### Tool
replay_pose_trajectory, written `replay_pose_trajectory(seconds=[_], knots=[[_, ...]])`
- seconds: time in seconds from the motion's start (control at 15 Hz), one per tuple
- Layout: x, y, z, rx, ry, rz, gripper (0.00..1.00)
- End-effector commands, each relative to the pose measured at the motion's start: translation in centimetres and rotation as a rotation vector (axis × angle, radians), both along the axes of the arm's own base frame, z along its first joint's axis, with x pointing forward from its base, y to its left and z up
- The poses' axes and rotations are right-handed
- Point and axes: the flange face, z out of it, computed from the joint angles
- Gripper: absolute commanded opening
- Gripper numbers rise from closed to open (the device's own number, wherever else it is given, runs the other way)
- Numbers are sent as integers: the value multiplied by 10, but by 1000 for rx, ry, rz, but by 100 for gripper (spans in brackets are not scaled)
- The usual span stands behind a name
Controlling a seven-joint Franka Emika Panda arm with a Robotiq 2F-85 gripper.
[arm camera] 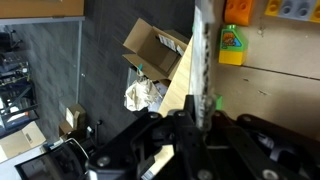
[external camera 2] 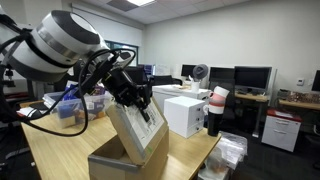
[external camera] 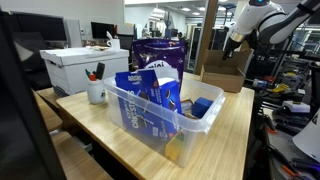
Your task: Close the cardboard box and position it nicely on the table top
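The brown cardboard box [external camera: 222, 72] sits at the far corner of the light wooden table top [external camera: 232, 130]. It also shows in an exterior view [external camera 2: 125, 155], close up, with one flap [external camera 2: 142, 135] standing raised. My gripper [external camera 2: 140, 100] is shut on the top edge of that flap. In the wrist view the flap's thin edge [arm camera: 203, 60] runs up from between my fingers [arm camera: 200, 112]. Inside the box lies a small green and yellow toy block [arm camera: 235, 45]. My gripper also shows above the box in an exterior view [external camera: 236, 42].
A clear plastic bin [external camera: 160, 115] of snack packs fills the table's middle. A white lidded file box [external camera: 75, 68] and a white cup of pens [external camera: 96, 93] stand behind it, and a purple bag [external camera: 160, 50] stands inside it. Another open cardboard box [arm camera: 150, 50] lies on the floor beyond the table edge.
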Motion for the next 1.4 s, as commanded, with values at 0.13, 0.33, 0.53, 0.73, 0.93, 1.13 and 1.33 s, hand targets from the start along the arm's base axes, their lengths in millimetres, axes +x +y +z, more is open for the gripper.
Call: replay_pose_trajectory(seconds=[0.13,0.33,0.53,0.73,0.93,1.13,1.33], knots=[[-9,4,-23,-93,19,-131,3],[-19,6,-43,-13,21,-317,3],[-18,44,-62,-15,-16,-396,3],[-13,63,-68,-3,-18,-453,3],[-11,70,-69,43,47,-490,31],[-11,73,-74,108,99,-530,41],[-15,75,-84,196,170,-565,56]])
